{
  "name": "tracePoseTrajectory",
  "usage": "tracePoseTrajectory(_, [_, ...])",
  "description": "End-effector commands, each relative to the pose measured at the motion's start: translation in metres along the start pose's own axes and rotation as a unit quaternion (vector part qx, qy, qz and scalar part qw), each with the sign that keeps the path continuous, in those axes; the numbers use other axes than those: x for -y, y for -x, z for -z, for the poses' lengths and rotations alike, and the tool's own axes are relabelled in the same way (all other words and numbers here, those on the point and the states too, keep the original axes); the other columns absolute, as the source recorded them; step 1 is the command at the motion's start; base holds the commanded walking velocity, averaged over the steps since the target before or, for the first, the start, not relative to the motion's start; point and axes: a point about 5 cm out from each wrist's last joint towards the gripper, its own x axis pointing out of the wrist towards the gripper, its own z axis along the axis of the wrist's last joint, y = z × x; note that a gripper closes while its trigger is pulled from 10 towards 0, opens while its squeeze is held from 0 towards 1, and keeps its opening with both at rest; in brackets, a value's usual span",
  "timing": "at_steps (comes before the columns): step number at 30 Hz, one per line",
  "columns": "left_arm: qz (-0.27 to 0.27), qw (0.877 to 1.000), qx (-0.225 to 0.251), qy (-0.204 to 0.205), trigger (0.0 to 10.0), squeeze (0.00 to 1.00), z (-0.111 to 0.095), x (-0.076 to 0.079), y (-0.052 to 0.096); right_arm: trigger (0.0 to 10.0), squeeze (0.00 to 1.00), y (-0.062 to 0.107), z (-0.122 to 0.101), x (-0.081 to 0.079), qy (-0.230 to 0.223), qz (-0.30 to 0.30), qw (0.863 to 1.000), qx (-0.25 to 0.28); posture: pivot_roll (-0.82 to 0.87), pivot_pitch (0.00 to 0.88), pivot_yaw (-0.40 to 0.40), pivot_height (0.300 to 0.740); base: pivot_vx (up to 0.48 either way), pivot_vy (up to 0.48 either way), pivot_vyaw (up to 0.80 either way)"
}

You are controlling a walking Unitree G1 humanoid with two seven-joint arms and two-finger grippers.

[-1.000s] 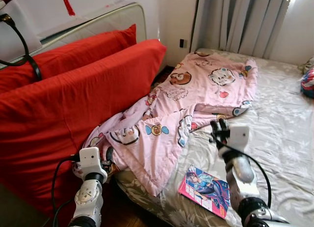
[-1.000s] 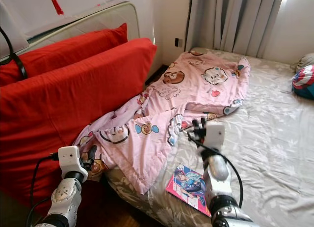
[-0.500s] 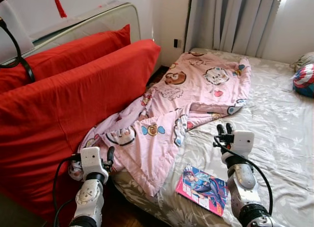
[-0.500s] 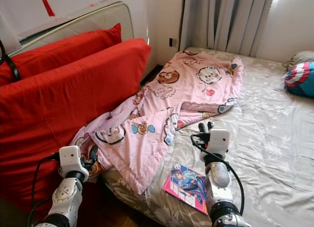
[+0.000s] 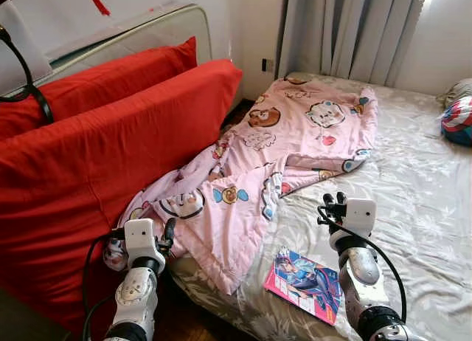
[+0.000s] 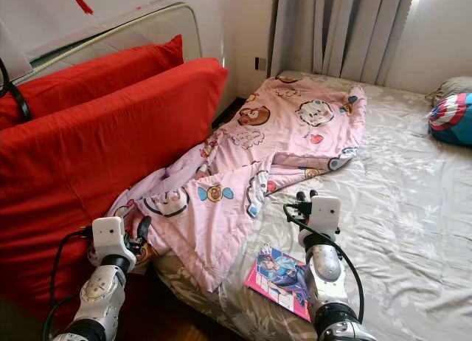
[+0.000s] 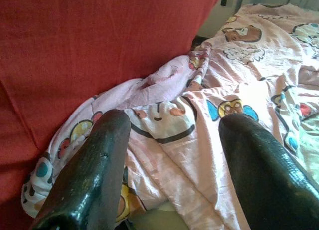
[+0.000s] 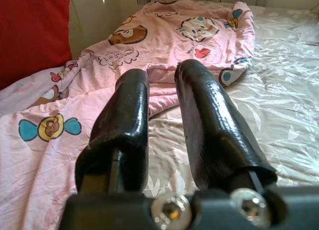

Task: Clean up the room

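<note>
A pink cartoon-print blanket (image 5: 295, 134) lies crumpled across the bed (image 5: 420, 208), and its near corner hangs over the bed's front edge. A colourful magazine (image 5: 306, 282) lies flat on the sheet near that edge. My right gripper (image 5: 334, 201) hovers well above the sheet between the magazine and the blanket's edge. Its fingers (image 8: 132, 110) stand close together with nothing between them. My left gripper (image 7: 172, 140) is open and empty, low at the bed's front corner. It points at the blanket's hanging corner beside the red cushion (image 5: 110, 149).
Two big red cushions lean on the headboard at the left. A round-patterned blue and red pillow (image 5: 459, 118) lies at the bed's right edge. Grey curtains (image 5: 346, 31) hang behind. Dark wooden floor (image 5: 192, 320) shows below the bed corner.
The camera has swung slightly to the right. My right gripper has sunk a little toward the sheet. The left arm has barely moved.
</note>
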Motion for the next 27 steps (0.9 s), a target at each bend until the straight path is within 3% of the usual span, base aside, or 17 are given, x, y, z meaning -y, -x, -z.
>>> tracePoseTrajectory(1, [0.000,1.000,0.001,0.003,10.0,0.00,-0.0029,-0.0003,-0.0027,10.0,0.00,-0.0003,0.0007,-0.0034,0.002,-0.005,1.000,-0.002,-0.12,0.013,0.032,0.705,0.000,0.000,0.00])
tracePoseTrajectory(4, [0.005,1.000,-0.008,-0.001,10.0,0.00,-0.0009,0.0015,-0.0026,10.0,0.00,-0.0007,0.0020,-0.0040,-0.003,-0.006,1.000,-0.010,-0.12,0.012,0.031,0.705,0.000,0.000,0.00])
tracePoseTrajectory(5, [0.006,1.000,-0.009,-0.001,10.0,0.00,-0.0005,0.0020,-0.0025,10.0,0.40,-0.0009,0.0018,-0.0045,-0.007,-0.007,1.000,-0.009,-0.12,0.012,0.031,0.705,0.000,0.000,0.00])
tracePoseTrajectory(6, [0.007,1.000,-0.010,-0.001,10.0,0.00,-0.0003,0.0022,-0.0025,10.0,1.00,-0.0010,0.0016,-0.0052,-0.011,-0.010,1.000,-0.009,-0.12,0.012,0.031,0.705,0.000,0.000,0.00])
tracePoseTrajectory(18, [0.010,1.000,-0.014,0.000,10.0,0.00,0.0007,0.0027,-0.0022,10.0,1.00,-0.0005,0.0045,-0.0024,-0.014,-0.005,1.000,-0.019,-0.12,0.012,0.030,0.705,0.000,0.000,0.00])
tracePoseTrajectory(19, [0.009,1.000,-0.014,0.001,10.0,0.00,0.0008,0.0026,-0.0023,10.0,0.92,-0.0005,0.0054,-0.0018,-0.010,-0.003,1.000,-0.024,-0.12,0.012,0.030,0.705,0.000,0.000,0.00])
tracePoseTrajectory(20, [0.009,1.000,-0.014,0.001,10.0,0.00,0.0008,0.0026,-0.0023,10.0,0.92,-0.0005,0.0054,-0.0018,-0.010,-0.003,1.000,-0.024,-0.12,0.012,0.030,0.705,0.000,0.000,0.00])
tracePoseTrajectory(22, [0.010,1.000,-0.016,0.000,10.0,0.00,0.0010,0.0027,-0.0023,10.0,0.00,-0.0004,0.0063,-0.0014,-0.007,-0.002,1.000,-0.027,-0.12,0.012,0.030,0.705,0.000,0.000,0.00])
tracePoseTrajectory(27, [0.011,1.000,-0.018,0.001,10.0,0.00,0.0017,0.0030,-0.0021,10.0,0.00,-0.0002,0.0074,-0.0007,-0.004,0.001,0.999,-0.032,-0.12,0.013,0.031,0.705,0.000,0.000,0.00])
